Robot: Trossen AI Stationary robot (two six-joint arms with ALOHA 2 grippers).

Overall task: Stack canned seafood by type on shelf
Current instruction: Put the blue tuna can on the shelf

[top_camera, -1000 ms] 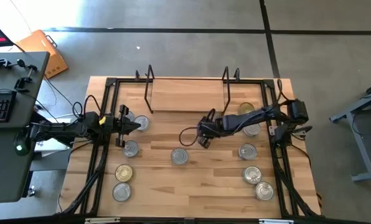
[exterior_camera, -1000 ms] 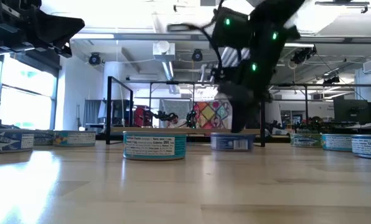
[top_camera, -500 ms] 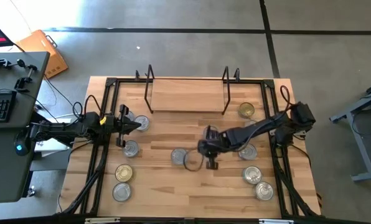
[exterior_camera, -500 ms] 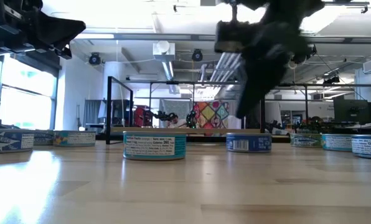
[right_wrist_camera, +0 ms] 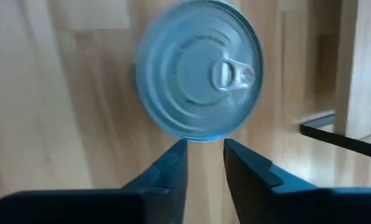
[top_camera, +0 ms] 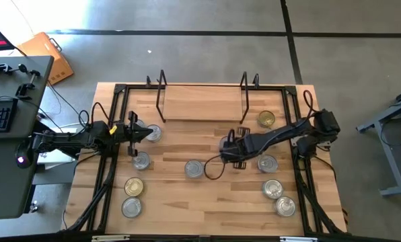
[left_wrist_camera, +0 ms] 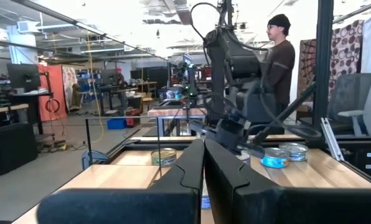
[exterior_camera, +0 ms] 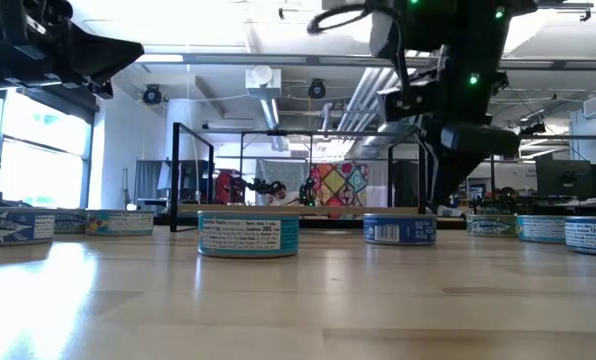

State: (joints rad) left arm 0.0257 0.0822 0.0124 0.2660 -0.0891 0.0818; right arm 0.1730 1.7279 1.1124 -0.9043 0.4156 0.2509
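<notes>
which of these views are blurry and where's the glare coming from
Right wrist view: the silver-topped tin is smeared by motion blur, while the right gripper fingers look sharp. Low view: the tabletop close to the lens is soft, and bright windows at the left wash out. High view: crisp, with glare on the floor at the upper left.

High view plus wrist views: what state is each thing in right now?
shelf: no tins on it.
tins on the table: lid up, single, none stacked.
silver-top tin: on the table, ungripped, just ahead of the right end effector.
right end effector: open, holding nothing.
left end effector: shut, holding nothing, over the table's left side.
</notes>
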